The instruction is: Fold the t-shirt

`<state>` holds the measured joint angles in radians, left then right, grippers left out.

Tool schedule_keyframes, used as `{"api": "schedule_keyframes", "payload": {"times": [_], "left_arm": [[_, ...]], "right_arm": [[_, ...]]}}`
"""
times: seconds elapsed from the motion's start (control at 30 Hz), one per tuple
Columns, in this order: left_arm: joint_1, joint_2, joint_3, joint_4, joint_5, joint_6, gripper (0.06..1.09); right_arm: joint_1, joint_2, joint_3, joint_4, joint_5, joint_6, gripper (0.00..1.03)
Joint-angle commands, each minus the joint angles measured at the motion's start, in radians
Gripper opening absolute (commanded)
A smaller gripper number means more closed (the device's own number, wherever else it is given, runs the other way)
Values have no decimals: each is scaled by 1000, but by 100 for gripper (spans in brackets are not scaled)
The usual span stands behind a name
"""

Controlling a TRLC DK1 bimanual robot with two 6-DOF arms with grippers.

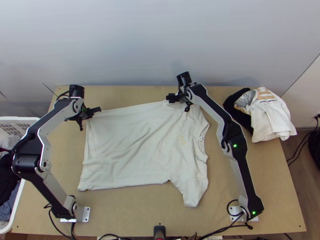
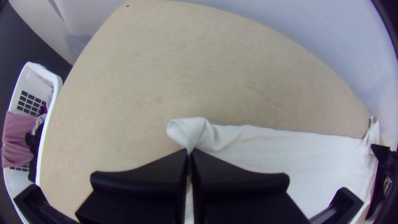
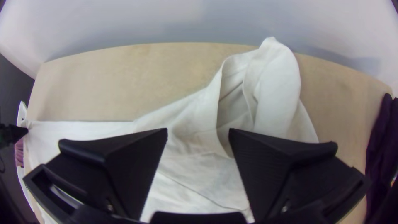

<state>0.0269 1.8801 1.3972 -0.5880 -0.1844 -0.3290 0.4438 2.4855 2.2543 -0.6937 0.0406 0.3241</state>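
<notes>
1. Nearest the camera, my black flat-fingered right gripper [image 3: 198,135] stands wide over rumpled cloth near the far edge of the light wooden table [image 1: 136,212].
2. My black flat-fingered left gripper [image 2: 190,151] is clamped on a hem corner [image 2: 194,129], towards the table's far left.
3. The off-white cloth t-shirt [image 1: 128,148] lies spread across the table's middle, neck rightward.
4. It should handle light and limp; I'd pinch both layers at the shoulder beside the raised far sleeve [image 3: 275,95], lest one slip.

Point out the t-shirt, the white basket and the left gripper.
T-shirt [image 1: 120,156]: top view, on its body.
White basket [image 1: 18,119]: top view, on its rim.
Left gripper [image 2: 189,152]: left wrist view, midway between its fingertips.
</notes>
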Motion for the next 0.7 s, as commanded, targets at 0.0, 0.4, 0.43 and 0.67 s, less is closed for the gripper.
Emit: {"api": "schedule_keyframes", "payload": {"times": [0.0,0.4,0.43,0.67], "left_arm": [[-2,-4,8,-1,0,1,10],[11,13,125,-1,-12,-1,10],[13,17,144,-1,-18,-1,10],[18,86,272,-3,-64,1,10]], "right_arm": [[-1,39,31,43,12,-34,13],[-5,-40,44,71,249,-143,3],[-8,-53,44,92,265,-161,3],[-22,-123,45,207,340,-218,3]]}}
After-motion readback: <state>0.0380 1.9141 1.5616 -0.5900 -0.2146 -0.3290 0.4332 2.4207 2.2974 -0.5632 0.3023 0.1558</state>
